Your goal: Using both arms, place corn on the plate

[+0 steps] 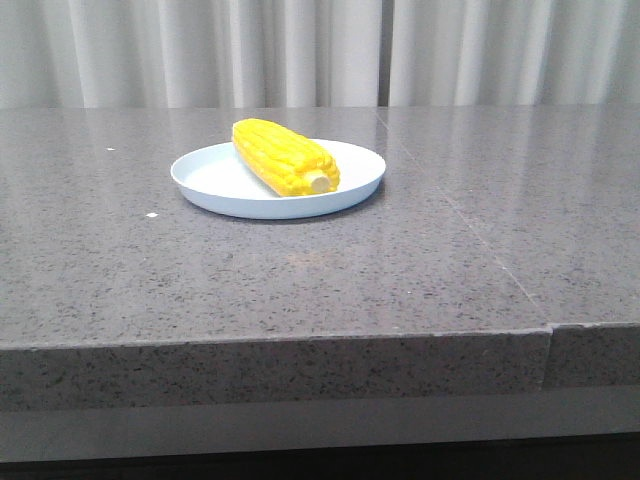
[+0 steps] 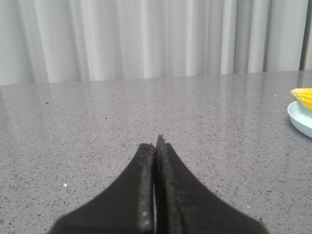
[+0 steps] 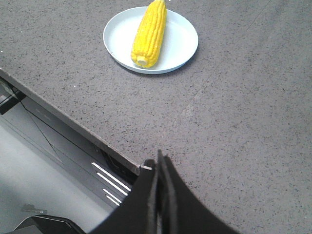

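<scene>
The yellow corn lies across the pale plate on the grey table, its cut stem end toward the front. The right wrist view shows the same corn resting in the plate, well away from my right gripper, which is shut and empty above the table's front edge. My left gripper is shut with nothing in it, high over bare table; the corn's tip and the plate's rim peek in at that view's edge. Neither gripper appears in the front view.
The grey speckled table has a seam running back from its front edge on the right. White curtains hang behind it. Below the table edge in the right wrist view is the robot's dark base.
</scene>
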